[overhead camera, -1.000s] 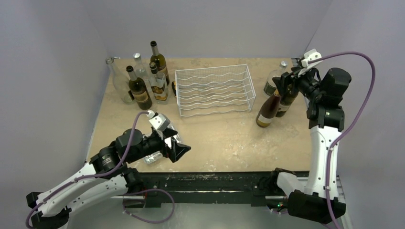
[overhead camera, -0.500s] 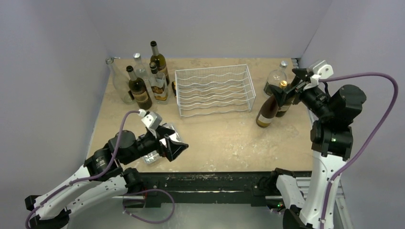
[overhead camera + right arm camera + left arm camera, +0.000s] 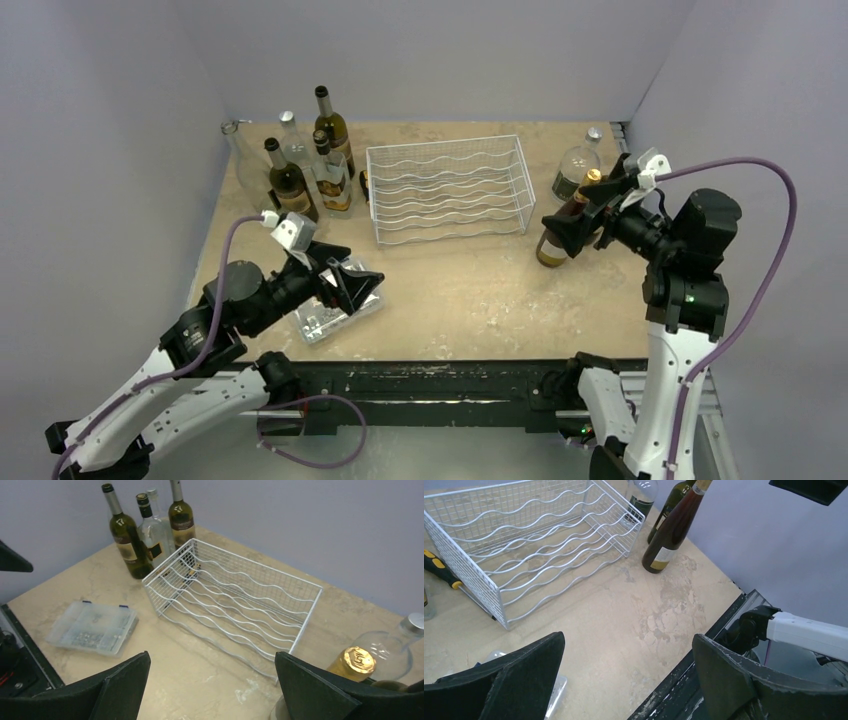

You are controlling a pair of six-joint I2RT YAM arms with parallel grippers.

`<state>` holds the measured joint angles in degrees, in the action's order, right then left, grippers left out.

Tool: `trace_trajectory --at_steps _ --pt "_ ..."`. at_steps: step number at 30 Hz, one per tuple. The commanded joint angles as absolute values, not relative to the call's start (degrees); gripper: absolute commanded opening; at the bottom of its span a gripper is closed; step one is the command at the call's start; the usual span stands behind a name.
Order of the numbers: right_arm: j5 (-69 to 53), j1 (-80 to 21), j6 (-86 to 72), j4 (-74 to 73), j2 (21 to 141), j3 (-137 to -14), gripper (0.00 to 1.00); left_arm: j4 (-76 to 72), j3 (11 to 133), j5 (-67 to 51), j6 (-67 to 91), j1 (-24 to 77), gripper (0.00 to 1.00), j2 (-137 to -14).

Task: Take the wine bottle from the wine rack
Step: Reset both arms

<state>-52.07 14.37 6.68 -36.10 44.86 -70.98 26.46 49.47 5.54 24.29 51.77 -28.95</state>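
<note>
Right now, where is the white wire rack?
In the top view the wine rack sits mid-table toward the back, between a bottle cluster on its left and three bottles on its right.

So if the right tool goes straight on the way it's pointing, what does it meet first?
Most likely bare table, just short of the wine rack. On a slightly shallower line, the open right tool would meet the rack's near edge. The gold-capped bottle sits off to one side. Depth is unclear.
</note>
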Motion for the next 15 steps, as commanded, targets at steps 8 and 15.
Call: trace_trajectory --at_steps 8,15 --pt "-58.85 14.59 10.54 -39.43 41.81 -67.96 0.99 24.12 52.62 -3.14 26.33 42.30 1.00 -32.17" --pt "-54.23 14.56 5.06 -35.43 37.03 -65.00 0.99 24.43 53.61 -9.31 29.70 35.44 1.00 -32.51"
